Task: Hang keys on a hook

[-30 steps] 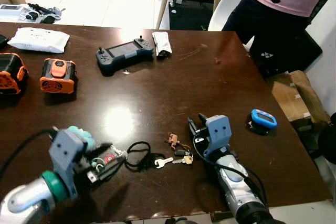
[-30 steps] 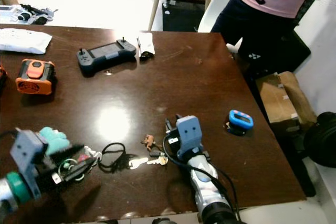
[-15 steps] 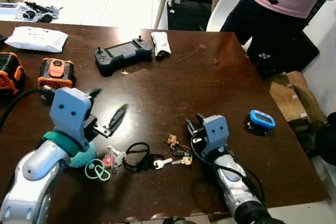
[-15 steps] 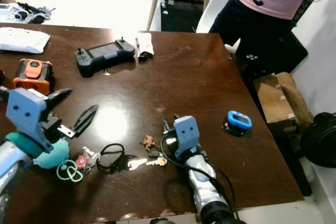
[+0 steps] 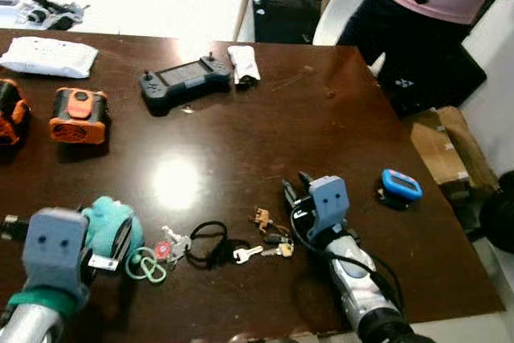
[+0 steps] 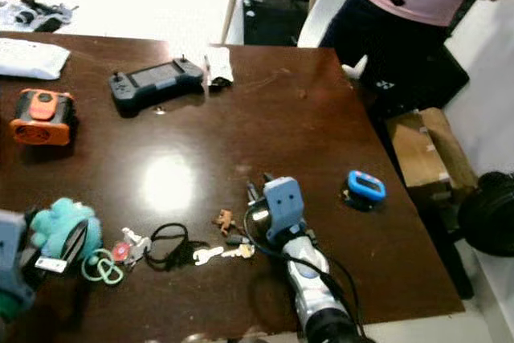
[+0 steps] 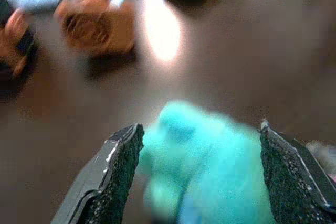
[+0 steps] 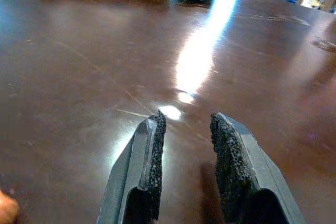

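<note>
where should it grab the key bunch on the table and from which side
Probably best by the teal plush fob: it is the bulkiest, softest part of the key bunch, while the keys lie flat on the table. Come from above with the left gripper, whose open fingers are not yet around the fob.

On the bench (image 5: 265, 126) I saw a game console (image 5: 183, 82), an orange device (image 5: 78, 116) and a blue gadget (image 5: 401, 185).
</note>
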`<state>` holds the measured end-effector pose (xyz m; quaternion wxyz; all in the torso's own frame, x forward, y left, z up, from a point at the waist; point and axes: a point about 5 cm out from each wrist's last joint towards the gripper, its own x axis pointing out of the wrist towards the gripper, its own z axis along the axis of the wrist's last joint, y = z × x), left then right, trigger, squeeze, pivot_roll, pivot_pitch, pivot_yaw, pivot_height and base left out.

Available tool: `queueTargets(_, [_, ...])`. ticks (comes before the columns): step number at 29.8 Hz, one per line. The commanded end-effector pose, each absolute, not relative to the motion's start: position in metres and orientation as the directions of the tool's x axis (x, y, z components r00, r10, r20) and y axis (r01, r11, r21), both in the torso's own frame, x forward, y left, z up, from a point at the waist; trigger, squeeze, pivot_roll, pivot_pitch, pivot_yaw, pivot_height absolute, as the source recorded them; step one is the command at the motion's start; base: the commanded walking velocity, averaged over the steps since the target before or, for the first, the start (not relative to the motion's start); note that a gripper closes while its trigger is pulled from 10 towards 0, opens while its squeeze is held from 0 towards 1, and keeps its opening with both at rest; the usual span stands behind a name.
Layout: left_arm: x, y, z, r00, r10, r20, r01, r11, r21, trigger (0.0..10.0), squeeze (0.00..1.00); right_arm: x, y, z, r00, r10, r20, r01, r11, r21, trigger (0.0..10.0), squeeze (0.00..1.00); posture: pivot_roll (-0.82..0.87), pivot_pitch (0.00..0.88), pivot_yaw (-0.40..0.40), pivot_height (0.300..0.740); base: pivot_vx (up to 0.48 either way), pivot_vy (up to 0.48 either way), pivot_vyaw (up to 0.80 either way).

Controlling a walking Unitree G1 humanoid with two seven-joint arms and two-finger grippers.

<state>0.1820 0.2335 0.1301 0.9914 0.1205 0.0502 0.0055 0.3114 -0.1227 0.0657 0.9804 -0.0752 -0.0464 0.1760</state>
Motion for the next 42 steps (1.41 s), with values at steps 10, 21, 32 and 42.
queueTargets(10, [0.176,0.213,0.103,0.977,-0.047,-0.210,0.101,0.961,0.258,10.0,0.00,0.297,-0.124,0.036,0.925,0.369,-0.094,-0.379,0.915,-0.140,10.0,0.00,0.03,0.137,-0.066,0.740,0.000,0.000,0.00])
queueTargets(21, [0.216,0.192,0.096,0.978,0.067,-0.196,-0.001,0.947,0.320,0.0,0.00,0.296,-0.129,0.035,0.929,0.359,-0.095,-0.369,0.917,-0.149,10.0,0.00,0.00,0.130,-0.068,0.740,0.000,0.000,0.00])
queueTargets(32, [0.218,0.207,0.089,0.966,0.170,-0.196,-0.064,0.888,0.455,0.0,0.00,0.296,-0.132,0.035,0.934,0.346,-0.092,-0.356,0.922,-0.153,10.0,0.00,-0.01,0.129,-0.066,0.740,0.000,0.000,0.00])
queueTargets(42, [0.218,0.208,0.085,0.961,0.188,-0.201,-0.070,0.874,0.481,0.0,0.00,0.296,-0.132,0.035,0.933,0.348,-0.092,-0.359,0.921,-0.153,10.0,0.00,-0.01,0.130,-0.067,0.740,0.000,0.000,0.00])
